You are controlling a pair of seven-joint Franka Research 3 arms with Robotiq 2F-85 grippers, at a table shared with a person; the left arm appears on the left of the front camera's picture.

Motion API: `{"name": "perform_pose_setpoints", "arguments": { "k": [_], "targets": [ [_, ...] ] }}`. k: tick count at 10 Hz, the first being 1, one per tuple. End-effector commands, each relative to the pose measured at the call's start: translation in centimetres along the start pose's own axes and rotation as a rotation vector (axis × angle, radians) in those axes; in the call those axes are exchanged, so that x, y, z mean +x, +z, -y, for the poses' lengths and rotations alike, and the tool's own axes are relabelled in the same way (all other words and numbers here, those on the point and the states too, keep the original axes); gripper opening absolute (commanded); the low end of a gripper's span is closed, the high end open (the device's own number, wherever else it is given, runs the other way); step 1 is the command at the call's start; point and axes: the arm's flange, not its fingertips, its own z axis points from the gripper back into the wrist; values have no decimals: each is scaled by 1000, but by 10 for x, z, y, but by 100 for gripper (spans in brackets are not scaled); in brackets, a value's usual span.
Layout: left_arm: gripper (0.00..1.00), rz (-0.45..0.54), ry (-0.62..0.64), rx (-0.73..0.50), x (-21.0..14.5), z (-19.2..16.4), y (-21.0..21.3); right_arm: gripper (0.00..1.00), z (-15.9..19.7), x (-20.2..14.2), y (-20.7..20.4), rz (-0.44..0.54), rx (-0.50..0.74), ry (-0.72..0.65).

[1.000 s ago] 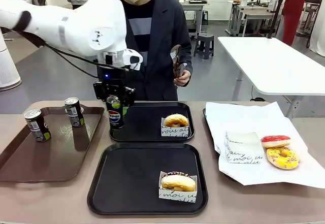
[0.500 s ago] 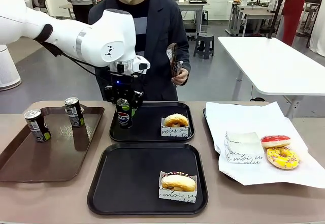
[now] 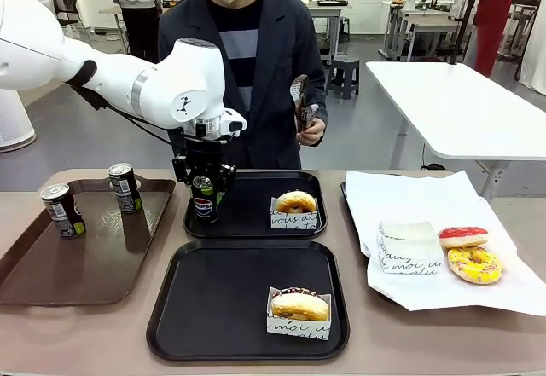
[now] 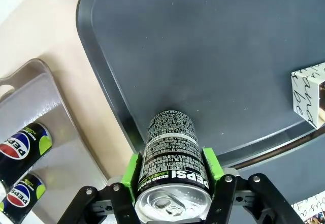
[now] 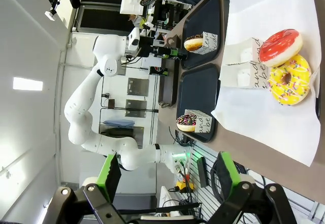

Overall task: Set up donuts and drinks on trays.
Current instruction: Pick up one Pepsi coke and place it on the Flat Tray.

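My left gripper (image 3: 204, 190) is shut on a black Pepsi can (image 3: 203, 205), held upright at the left edge of the far black tray (image 3: 247, 214). In the left wrist view the can (image 4: 170, 153) stands between the green pads just inside the tray's rim (image 4: 109, 107); whether it touches the floor I cannot tell. A golden donut in a sleeve (image 3: 295, 203) sits on that tray. The near tray (image 3: 213, 308) holds a sprinkled chocolate donut in a sleeve (image 3: 299, 306). My right gripper (image 5: 167, 176) hangs open and holds nothing.
Two more cans (image 3: 63, 210) (image 3: 124, 188) stand on the brown tray (image 3: 85, 265) at left. On the white paper (image 3: 426, 205) at right lie a red donut (image 3: 462, 237), a yellow donut (image 3: 474, 264) and an empty sleeve (image 3: 409, 248). The person holds tongs (image 3: 299, 103) behind the far tray.
My left arm carried the Pepsi can rightward over the far tray's left edge, then lowered it slightly. The person's hand with the tongs shifted a little.
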Motion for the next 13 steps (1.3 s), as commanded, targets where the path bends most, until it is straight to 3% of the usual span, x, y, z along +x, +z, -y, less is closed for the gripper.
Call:
{"name": "perform_pose_setpoints", "arguments": {
  "k": [1,2,4,5,6,7,13],
  "targets": [
    [85,31,13,19,4,3,-3,100,-1,2,1,13,23,21],
    [100,29,7,8,3,3,0,100,-1,2,1,13,23,21],
    [100,29,10,-10,0,-1,9,100,-1,2,1,13,23,21],
    [91,34,12,-23,-2,-3,16,100,-1,2,1,13,23,21],
    [100,37,7,-39,-8,-5,28,100,-1,2,1,13,23,21],
    [100,30,3,-34,-16,-8,40,100,-1,2,1,13,23,21],
    [100,-8,-83,-84,-107,-11,94,100,-1,2,1,13,23,21]
  ]
}}
